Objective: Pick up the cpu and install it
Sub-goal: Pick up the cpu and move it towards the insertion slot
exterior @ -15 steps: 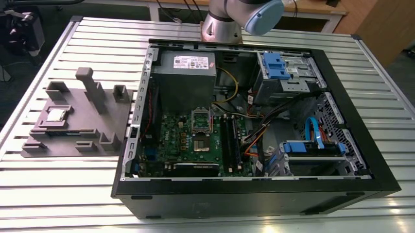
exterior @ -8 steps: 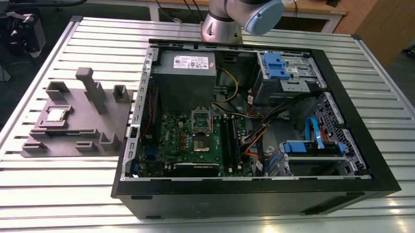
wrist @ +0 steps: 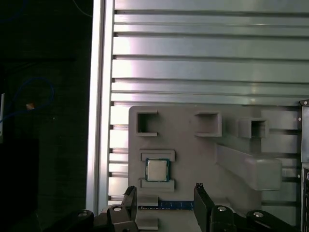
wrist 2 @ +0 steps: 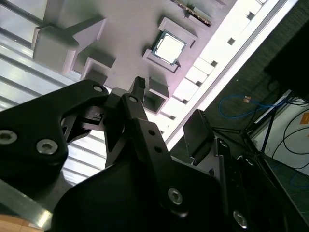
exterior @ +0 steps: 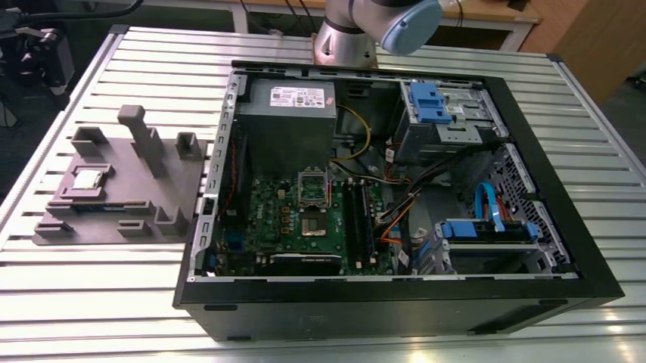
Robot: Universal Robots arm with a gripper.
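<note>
The cpu [exterior: 89, 179] is a small square chip with a shiny silver top. It lies flat in a shallow seat on the grey plastic fixture [exterior: 151, 189], at the exterior view's left. In both wrist views I look down on the cpu [wrist: 157, 170] [wrist 2: 170, 47] from well above. My gripper [wrist: 164, 188] [wrist 2: 169, 104] is open, its two black fingers [wrist: 199, 193] spread wider than the chip and holding nothing. It hangs above the fixture, apart from it. The motherboard socket [exterior: 313, 189] sits inside the open computer case [exterior: 404, 295].
The fixture carries a tall post [exterior: 141, 140] and several raised blocks. Inside the case are a power supply [exterior: 287, 98], blue drive bays [exterior: 434, 102] and loose cables [exterior: 404, 204]. The slatted metal table [exterior: 101, 302] ends at an edge [wrist: 99, 96] near the fixture. The arm's base [exterior: 349, 38] stands behind the case.
</note>
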